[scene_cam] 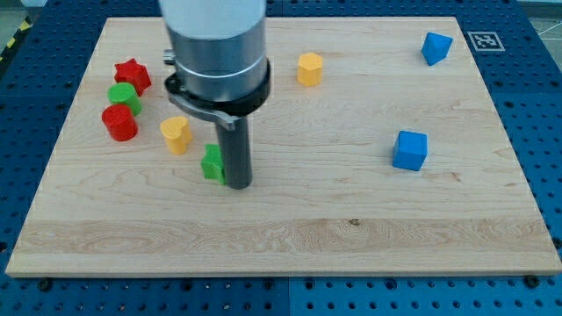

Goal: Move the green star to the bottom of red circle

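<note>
The green star lies left of the board's middle, partly hidden by my rod. My tip rests on the board right against the star's right side. The red circle sits near the board's left edge, to the left of the star and a little higher. A green circle touches the red circle from above, and a red star sits just above that.
A yellow block lies between the red circle and the green star. Another yellow block sits at the top middle. A blue triangular block sits at the top right and a blue cube at the right middle. The wooden board ends at a blue pegboard.
</note>
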Tool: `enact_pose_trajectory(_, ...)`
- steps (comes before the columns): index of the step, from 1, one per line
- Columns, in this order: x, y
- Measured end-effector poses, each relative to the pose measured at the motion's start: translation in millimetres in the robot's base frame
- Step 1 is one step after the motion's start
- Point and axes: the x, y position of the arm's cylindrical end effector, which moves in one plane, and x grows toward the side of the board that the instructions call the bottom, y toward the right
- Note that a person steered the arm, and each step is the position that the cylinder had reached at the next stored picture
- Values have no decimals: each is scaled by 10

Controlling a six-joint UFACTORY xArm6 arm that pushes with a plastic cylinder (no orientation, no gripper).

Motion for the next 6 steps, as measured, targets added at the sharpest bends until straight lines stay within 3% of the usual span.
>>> enact_pose_trajectory(2,0,-566)
enact_pose_trajectory(4,70,330)
enact_pose_trajectory(6,-164,353)
